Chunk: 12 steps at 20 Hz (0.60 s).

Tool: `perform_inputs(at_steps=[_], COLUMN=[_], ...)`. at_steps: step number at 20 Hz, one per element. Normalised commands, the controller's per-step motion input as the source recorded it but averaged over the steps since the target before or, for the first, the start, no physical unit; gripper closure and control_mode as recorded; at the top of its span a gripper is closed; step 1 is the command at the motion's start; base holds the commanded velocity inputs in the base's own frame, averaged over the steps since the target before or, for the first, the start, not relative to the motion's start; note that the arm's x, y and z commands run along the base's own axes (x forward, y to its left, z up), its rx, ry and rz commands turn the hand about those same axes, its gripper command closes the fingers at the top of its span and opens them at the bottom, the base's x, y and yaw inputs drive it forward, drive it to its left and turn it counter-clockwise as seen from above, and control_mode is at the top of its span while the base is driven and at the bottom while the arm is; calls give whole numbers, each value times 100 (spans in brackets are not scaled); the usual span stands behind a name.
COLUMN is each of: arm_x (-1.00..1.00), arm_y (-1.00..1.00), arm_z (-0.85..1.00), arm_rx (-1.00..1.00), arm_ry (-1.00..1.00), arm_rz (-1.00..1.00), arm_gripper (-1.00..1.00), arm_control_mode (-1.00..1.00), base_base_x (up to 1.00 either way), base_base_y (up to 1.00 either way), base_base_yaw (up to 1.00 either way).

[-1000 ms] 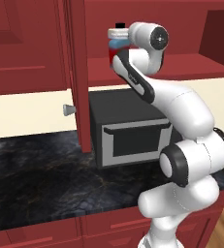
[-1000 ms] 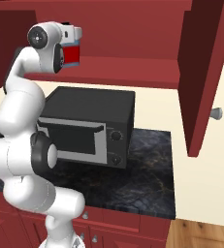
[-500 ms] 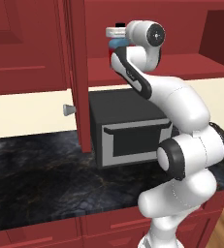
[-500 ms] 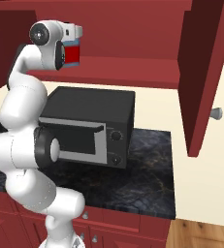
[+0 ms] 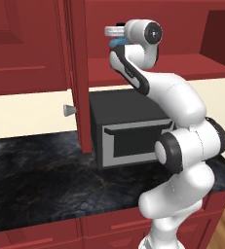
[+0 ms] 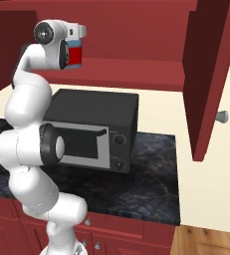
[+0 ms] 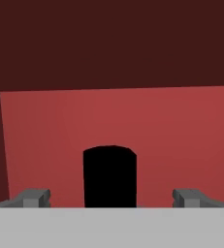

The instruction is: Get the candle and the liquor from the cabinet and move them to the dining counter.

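End effector [image 7: 111,198]: jaws spread wide, empty, raised into the cabinet [image 6: 136,69]. Liquor [image 7: 109,177]: upright on the red shelf, directly ahead, its black cap centred between the fingertips [image 7: 35,197], ungripped. Candle: location cannot be told.

The white Franka arm with dark joints is rising from its base in a tall S-shaped curve, its elbow bulging outward at mid-height and its forearm climbing steeply. At the top the wrist is bending over so that the hand is lying level, pointing forward, away from the base. The two-finger gripper [image 7: 111,198] is holding its jaws spread wide apart, and its small dark fingertips [image 7: 36,197] are standing far to either side with nothing pinched between them.
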Motion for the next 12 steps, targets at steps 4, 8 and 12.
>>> perform_inputs(at_steps=[4,8,12], arm_x=[18,16,13], arm_y=[1,1,1], arm_z=[0,0,0], arm_rx=[0,0,0], arm_ry=[0,0,0], arm_rz=[0,0,0], arm_gripper=[-100,-100,-100], arm_control_mode=[-100,-100,-100], base_base_x=[0,0,0], base_base_y=[0,0,0], base_base_yaw=[0,0,0])
